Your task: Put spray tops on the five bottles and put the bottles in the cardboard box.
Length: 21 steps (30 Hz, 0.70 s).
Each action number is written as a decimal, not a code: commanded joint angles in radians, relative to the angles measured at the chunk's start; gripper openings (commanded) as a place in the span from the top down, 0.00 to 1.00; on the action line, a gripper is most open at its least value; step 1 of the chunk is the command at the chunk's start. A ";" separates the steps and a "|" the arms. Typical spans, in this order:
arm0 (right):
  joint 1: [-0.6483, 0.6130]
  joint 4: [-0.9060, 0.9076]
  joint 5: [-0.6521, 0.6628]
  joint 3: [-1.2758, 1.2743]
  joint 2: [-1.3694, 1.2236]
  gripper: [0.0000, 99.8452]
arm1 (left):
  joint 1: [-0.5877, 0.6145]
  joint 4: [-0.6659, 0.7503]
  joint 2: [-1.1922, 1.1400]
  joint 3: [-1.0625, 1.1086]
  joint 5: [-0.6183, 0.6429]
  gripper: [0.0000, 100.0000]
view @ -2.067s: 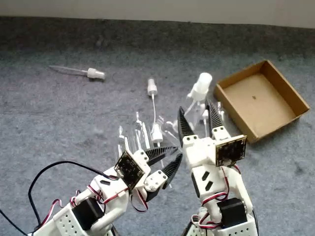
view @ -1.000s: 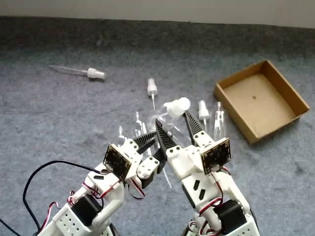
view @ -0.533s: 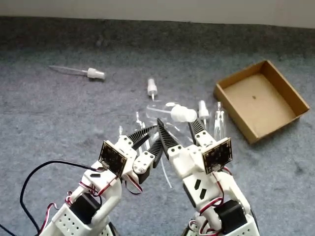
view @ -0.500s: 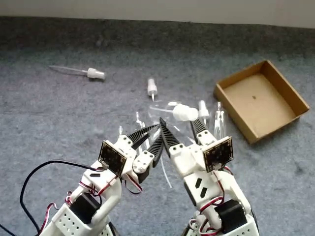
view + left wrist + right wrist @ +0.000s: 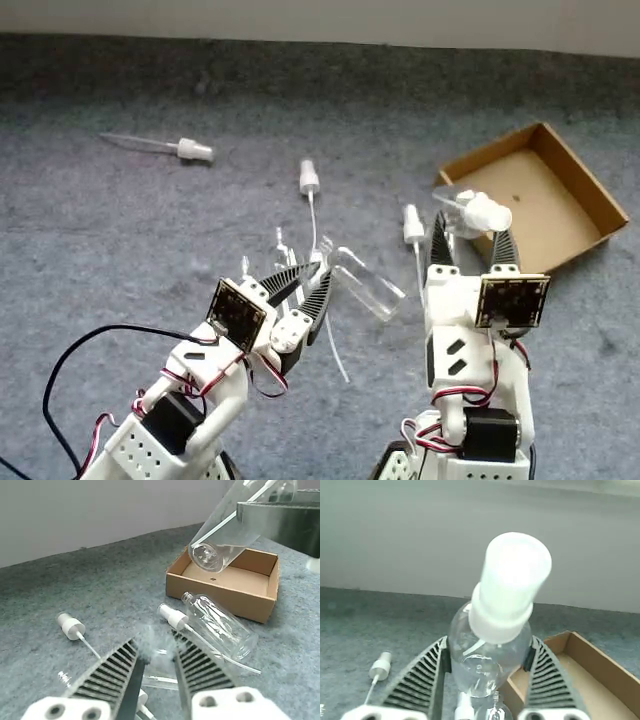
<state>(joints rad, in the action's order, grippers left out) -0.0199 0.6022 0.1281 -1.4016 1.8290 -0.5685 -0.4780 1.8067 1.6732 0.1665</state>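
Held: right gripper (image 5: 490,644) is closed on a capped bottle (image 5: 490,662), jaws pinching the clear body just below its white spray top (image 5: 510,580), and the bottle is lifted off the table (image 5: 120,260). The cardboard box (image 5: 545,195) sits toward the table's right edge, open face up. Key relation, from the high view: the bottle hangs at the box's near-left corner, cap end toward the box interior, base back toward the other arm. Its long axis is tilted, neither upright nor flat. The box lies ahead and slightly right of the right gripper, so this arm is much the nearer. Whether the bottle is past the wall or just short of it, I cannot tell. Judgement: a short carry over the wall, then release. The left gripper (image 5: 312,280) is well apart from the box, jaws a narrow gap apart, with nothing gripped that I can make out. An uncapped bottle (image 5: 368,287) lies just beside it, a loose spray top (image 5: 309,180) farther out.
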 commanded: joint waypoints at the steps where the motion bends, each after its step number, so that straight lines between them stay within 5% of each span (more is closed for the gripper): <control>1: 0.070 -0.021 0.063 0.074 -0.090 0.92 | -0.005 -0.003 0.004 0.016 -0.008 0.97; 12: 0.243 -0.231 0.063 0.371 -0.743 0.92 | 0.048 -0.005 0.004 0.015 -0.009 0.97; 21: 0.251 -0.374 0.063 0.593 -1.225 0.92 | 0.156 0.000 0.004 0.013 -0.005 0.97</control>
<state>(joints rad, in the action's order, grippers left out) 0.2163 0.2785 0.1772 -0.9459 0.7119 -0.4289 -0.4780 1.8067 1.6732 0.1665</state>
